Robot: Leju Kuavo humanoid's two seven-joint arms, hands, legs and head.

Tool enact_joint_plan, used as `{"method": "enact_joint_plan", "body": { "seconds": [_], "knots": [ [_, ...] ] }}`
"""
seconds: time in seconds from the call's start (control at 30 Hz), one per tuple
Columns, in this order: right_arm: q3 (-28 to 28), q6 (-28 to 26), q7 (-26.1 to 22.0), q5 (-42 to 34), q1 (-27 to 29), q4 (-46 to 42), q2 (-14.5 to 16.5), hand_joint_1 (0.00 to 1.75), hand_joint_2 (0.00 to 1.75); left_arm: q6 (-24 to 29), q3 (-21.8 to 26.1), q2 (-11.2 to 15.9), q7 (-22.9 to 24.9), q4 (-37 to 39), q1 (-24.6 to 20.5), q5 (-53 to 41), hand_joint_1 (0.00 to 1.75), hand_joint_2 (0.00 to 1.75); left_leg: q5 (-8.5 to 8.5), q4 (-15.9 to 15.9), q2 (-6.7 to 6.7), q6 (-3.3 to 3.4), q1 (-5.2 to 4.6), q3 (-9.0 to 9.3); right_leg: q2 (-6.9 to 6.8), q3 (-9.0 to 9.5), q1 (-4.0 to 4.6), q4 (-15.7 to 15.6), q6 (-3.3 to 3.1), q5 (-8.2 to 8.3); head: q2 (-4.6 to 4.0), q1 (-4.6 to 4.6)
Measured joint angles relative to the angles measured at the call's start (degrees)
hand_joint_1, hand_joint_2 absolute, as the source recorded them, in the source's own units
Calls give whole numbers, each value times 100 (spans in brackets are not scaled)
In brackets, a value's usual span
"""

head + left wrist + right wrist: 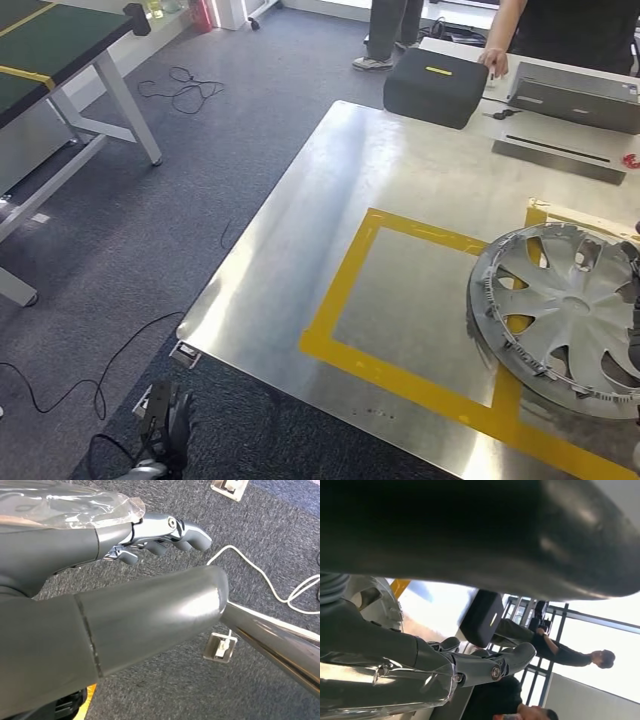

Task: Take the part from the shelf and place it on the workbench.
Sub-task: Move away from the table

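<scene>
Looking down from our head camera, we see the silver multi-spoke plastic wheel cover (562, 315) lying flat on the brushed-metal workbench (317, 230), resting over the right-hand corner of the yellow tape rectangle (355, 290) marked on the surface. Our right hand (634, 330) is just visible as dark fingers at the cover's far right rim, touching or very near it; in the right wrist view the fingers (486, 662) stretch out nearly straight alongside the cover's ribbed edge (376, 597), so we cannot tell whether they grip it.

Our left hand (167, 425) hangs low beside the workbench's near-left corner, above the grey carpet (136, 220). In the left wrist view its thumb (151, 615) and fingers (177, 532) are apart with nothing between them.

At the far end of the workbench sits a black rectangular case with a yellow mark (436, 85), and a person in dark clothes (558, 30) rests a hand (494, 62) just beside it. A green-topped table on white legs (53, 45) stands well apart on the left.
</scene>
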Motion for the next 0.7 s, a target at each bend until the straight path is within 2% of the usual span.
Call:
{"method": "enact_joint_plan", "body": {
  "seconds": [0.7],
  "knots": [
    [-214, 15, -72, 53, 235, -181, -9, 0, 0, 0, 0, 0, 71, 0, -67, -52, 0, 0, -3, 0, 8, -5, 0, 1, 8, -1, 0, 0, 0, 0, 0, 0]
  ]
}}
